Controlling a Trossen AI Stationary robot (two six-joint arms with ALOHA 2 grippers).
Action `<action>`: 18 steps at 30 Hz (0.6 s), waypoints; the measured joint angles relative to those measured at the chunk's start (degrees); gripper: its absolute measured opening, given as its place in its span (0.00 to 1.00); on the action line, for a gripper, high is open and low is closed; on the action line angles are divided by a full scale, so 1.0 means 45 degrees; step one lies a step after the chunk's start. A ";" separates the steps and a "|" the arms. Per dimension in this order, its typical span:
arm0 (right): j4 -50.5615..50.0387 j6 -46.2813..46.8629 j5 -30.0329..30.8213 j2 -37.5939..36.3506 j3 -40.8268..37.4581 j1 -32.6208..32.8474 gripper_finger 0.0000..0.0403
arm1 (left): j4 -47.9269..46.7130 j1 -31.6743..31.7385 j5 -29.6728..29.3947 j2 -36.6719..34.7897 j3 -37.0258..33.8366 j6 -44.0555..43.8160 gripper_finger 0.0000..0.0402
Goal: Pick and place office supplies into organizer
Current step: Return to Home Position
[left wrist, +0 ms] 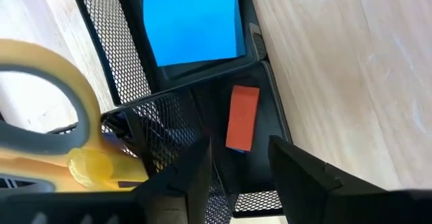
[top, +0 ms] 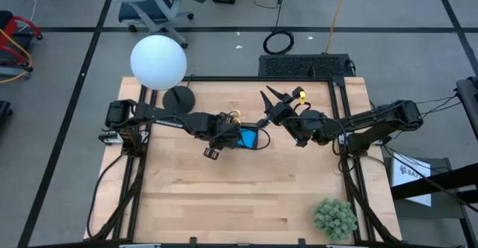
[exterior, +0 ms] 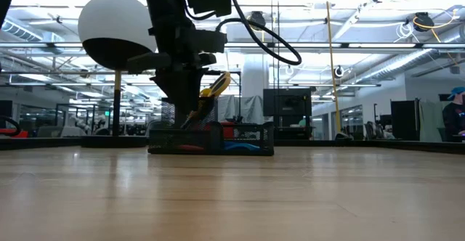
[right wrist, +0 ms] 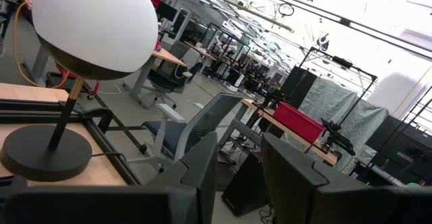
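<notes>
Wooden table (top: 224,196) with a light plank top. In the high view the lamp is at its upper-left corner. The white globe (top: 158,61) overhangs the table edge and the black round base (top: 179,97) stands on the wood just beside it. The green plant ball (top: 334,218) is at the lower-right corner, well apart from the lamp.

Off the table:
- grey-blue office chair (top: 153,1) beyond the lamp
- coiled black cable (top: 278,42) on the floor
- black vented box (top: 302,65) against the upper edge
- yellow cable (top: 337,16) running away from the box
- white printed sheet (top: 409,172) on the right
</notes>
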 joint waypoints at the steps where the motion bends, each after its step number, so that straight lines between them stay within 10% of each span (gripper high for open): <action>1: -0.0004 -0.0005 0.0000 0.0000 0.0000 0.0001 0.26 | 0.0004 0.0000 0.0006 0.0000 0.0000 -0.0169 0.38; 18: -0.0001 0.0000 0.0000 -0.0005 0.0000 -0.0001 0.26 | 0.0376 -0.0029 0.0207 0.0000 0.0000 -0.5603 0.38</action>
